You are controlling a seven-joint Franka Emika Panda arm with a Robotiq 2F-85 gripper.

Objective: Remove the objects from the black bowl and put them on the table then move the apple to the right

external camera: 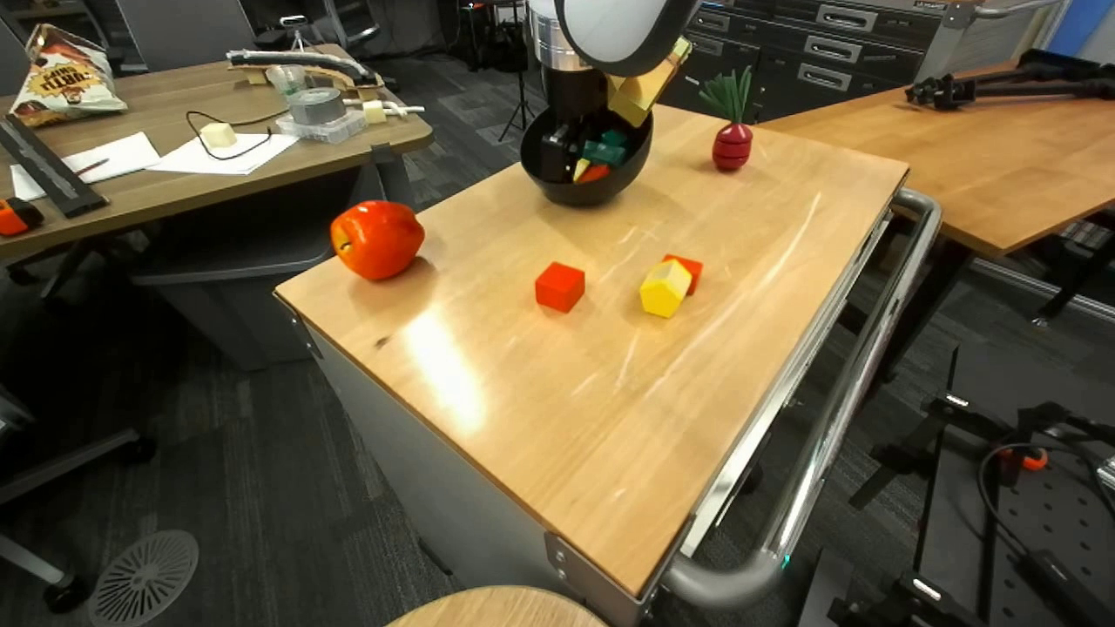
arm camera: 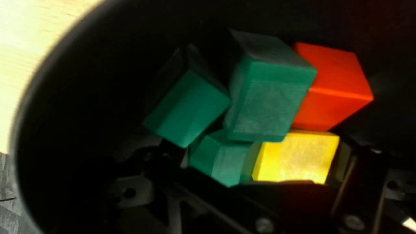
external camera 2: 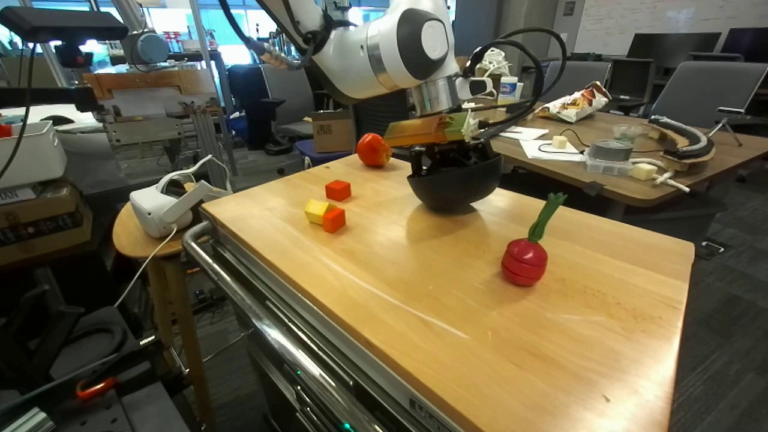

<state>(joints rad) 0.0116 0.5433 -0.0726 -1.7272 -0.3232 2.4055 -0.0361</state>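
Pincer (arm camera: 260, 152) down inside the black bowl (external camera 2: 457, 189), jaws spread wide, nothing seen clamped. Between the jaws, or just beneath them, lie a green block (arm camera: 226, 159) and a yellow block (arm camera: 299, 156); whether a finger touches either cannot be told in the dark. A second green block (arm camera: 190, 107), a third green block (arm camera: 269, 94) and a red block (arm camera: 331, 84) share the bowl, packed close.

On the counter (external camera 2: 384, 264) outside: a second red block (external camera 2: 338, 190) alone, a second yellow block (external camera 2: 316, 211) with a third red block (external camera 2: 334, 220) at its side, and a dark red fruit with a green top (external camera: 732, 146), well apart from the bowl. Emptying judged part done. The apple (external camera: 378, 241) sits near the counter's edge; I judge its move still to come.

Hazards noted. Closing as placed would likely squeeze green and yellow together; unevenly seated, one could slip free on the lift. The bowl's walls leave scant room: a finger catching the rim could drag or tip it, spilling the rest. The apple, round and close to a drop, could roll off if bumped by a swinging pincer or a shifted bowl.
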